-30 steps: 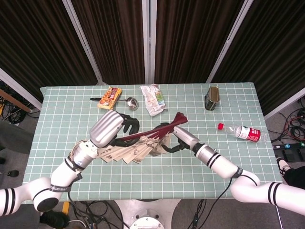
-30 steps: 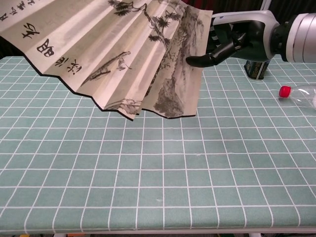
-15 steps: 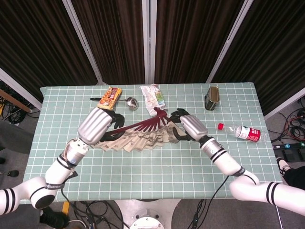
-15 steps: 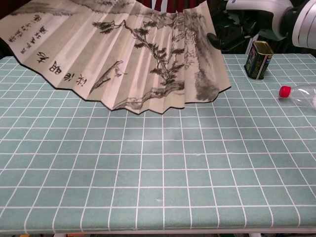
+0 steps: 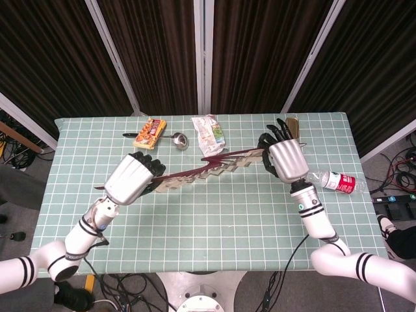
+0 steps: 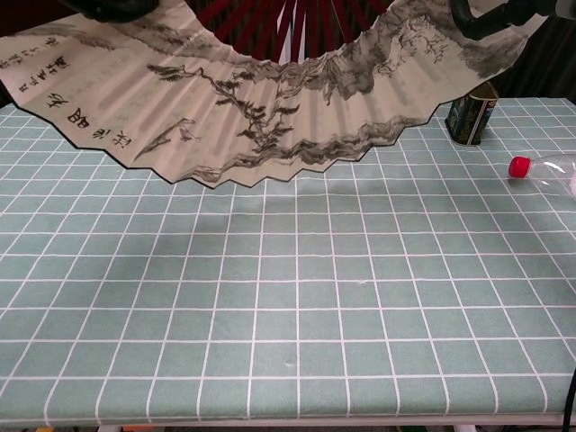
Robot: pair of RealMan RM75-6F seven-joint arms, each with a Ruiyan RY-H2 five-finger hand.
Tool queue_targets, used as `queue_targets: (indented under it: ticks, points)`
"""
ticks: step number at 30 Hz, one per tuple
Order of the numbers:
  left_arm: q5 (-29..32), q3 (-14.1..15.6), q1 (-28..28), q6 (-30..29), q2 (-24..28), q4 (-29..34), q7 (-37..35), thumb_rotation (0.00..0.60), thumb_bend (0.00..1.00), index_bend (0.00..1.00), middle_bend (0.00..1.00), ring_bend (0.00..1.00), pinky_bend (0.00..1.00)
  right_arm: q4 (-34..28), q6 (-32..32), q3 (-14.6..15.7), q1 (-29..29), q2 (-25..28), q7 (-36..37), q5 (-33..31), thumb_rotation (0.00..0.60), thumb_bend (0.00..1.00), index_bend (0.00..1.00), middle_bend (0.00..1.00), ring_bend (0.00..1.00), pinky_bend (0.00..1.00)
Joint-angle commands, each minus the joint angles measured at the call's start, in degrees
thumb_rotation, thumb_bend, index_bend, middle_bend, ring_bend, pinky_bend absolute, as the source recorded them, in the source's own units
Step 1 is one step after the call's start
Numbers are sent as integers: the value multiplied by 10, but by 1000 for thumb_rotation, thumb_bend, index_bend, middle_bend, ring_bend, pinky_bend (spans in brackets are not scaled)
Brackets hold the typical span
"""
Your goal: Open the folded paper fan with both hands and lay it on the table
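Observation:
The paper fan (image 6: 270, 99) is spread wide and held up in the air above the table (image 5: 214, 221). Its ink landscape and calligraphy face the chest camera, and red ribs (image 6: 297, 18) converge at the top. In the head view the paper fan (image 5: 208, 166) appears edge-on, as a thin band running between the two hands. My left hand (image 5: 133, 179) grips its left end. My right hand (image 5: 284, 156) holds its right end, with dark fingers (image 6: 468, 18) hooked over the fan's upper right edge. The chest view cuts off most of both hands.
A plastic bottle (image 5: 338, 181) with a red cap lies on the right of the table. A dark tin (image 6: 471, 115) stands behind the fan's right end. Along the far edge lie a snack packet (image 5: 149, 132), a metal spoon (image 5: 175, 138) and a white bag (image 5: 209, 133).
The hands have drawn apart, my right hand swinging right and up. The fan has gone from half folded to a wide arc.

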State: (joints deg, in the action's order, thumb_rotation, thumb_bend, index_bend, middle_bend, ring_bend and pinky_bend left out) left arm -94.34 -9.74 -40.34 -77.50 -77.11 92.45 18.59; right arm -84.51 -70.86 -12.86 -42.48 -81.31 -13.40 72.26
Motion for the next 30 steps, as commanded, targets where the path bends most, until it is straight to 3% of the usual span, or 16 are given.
queue_targets:
  ticks: [1,7,15,19,22,25,30]
  points:
    - [-26,8,7,-23,-28,-34,39,600,329,630,674,675,752,45,-43,7,13,-34,-22,36,600,605,691,346,152,50]
    - [-74,3,9,-71,-71,-102,101,600,326,609,661,666,743,124,-123,7,31,-90,-2,89,600,605,679,346,152,33]
    - [-100,15,4,-79,-132,-190,130,600,316,594,644,659,732,252,-162,13,39,-165,29,122,600,604,646,325,152,0]
    - [-105,23,5,-77,-152,-223,144,600,306,566,600,609,698,324,-182,21,43,-203,53,140,600,604,624,305,137,0]
    - [-98,36,14,-61,-149,-202,160,600,261,511,551,552,654,370,-198,25,49,-226,74,149,600,602,584,277,102,0]
    - [-89,48,17,-33,-136,-161,168,600,137,430,496,510,630,407,-210,34,59,-244,91,157,600,602,566,261,84,0]
    - [-24,55,22,52,-101,-64,198,600,4,325,389,412,574,459,-242,48,79,-267,110,174,600,600,546,254,70,0]
